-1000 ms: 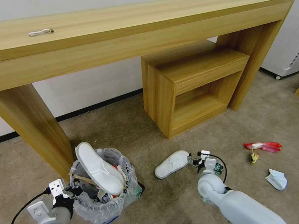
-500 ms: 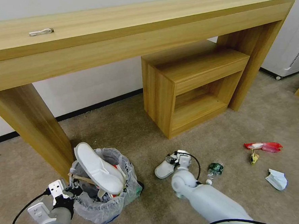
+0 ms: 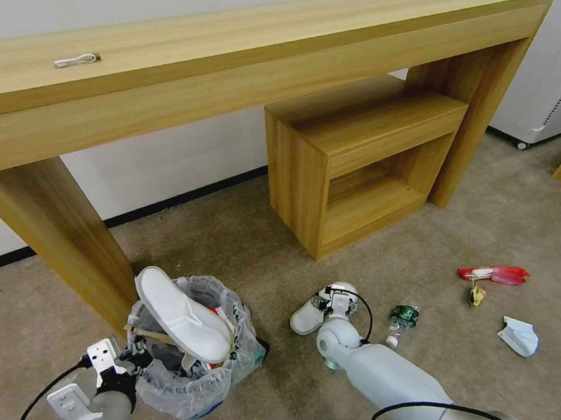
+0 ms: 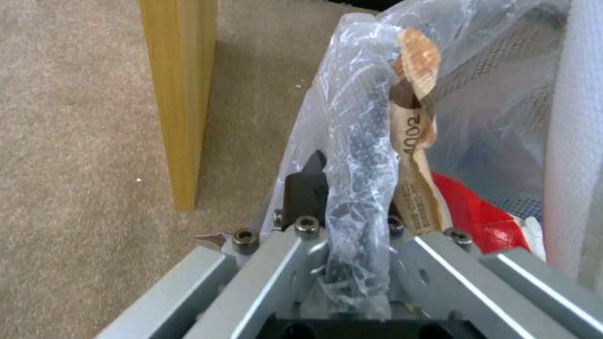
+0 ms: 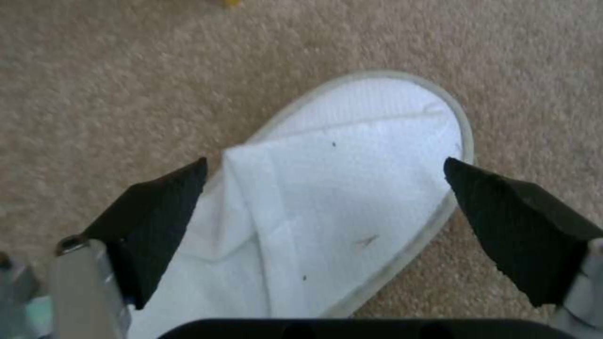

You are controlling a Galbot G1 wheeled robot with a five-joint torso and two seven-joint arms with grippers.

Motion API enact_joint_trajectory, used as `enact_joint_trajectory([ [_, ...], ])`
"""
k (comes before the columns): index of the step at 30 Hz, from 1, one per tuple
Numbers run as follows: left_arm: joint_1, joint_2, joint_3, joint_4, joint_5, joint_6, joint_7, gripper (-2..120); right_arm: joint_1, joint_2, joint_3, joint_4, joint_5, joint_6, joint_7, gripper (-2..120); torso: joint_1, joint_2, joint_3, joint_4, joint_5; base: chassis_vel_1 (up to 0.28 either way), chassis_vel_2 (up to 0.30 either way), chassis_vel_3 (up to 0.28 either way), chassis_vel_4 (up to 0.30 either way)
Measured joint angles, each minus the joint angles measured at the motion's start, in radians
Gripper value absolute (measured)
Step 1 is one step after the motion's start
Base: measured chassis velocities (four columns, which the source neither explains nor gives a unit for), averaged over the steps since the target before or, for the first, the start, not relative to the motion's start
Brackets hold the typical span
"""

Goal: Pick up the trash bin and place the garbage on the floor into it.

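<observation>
Two tools: left tool pinches the trash bin rim; right tool, spread, half-hides a slipper; "4002" shows on a paper scrap.

Even, bright indoor light, no glare. Soft shadow under desk and beside its leg on carpet. Head view: wide-angle bowing of straight edges toward corners. Both wrist views soft; nearest gripper metal and slipper slightly out of focus.
</observation>
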Motion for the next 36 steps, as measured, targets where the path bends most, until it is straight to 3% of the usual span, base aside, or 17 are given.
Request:
enact_joint_trajectory([
  [11, 0.010, 0.003, -0.003, -0.003, -0.002, -0.018, 0.001, 1, 0.007, 0.038, -0.002, -0.118, -0.058, 0.055, -0.033, 85, 0.000, 0.000, 0.000, 0.0002, 0.0001, 0.000, 0.000, 0.000, 0.000],
  [23, -0.006, 0.005, 0.002, 0.007, -0.002, -0.019, 0.004, 1, -0.021, 0.007, -0.004, -0.009, -0.076, 0.024, -0.020, 81, 0.000, 0.000, 0.000, 0.0000, 0.0001, 0.000, 0.000, 0.000, 0.000],
  [36, 0.003, 0.003, 0.002, -0.002, -0.004, -0.021, 0.007, 1, 0.010, 0.046, -0.025, -0.091, -0.090, 0.033, -0.031, 81, 0.000, 0.000, 0.000, 0.0001, 0.0000, 0.000, 0.000, 0.000, 0.000],
])
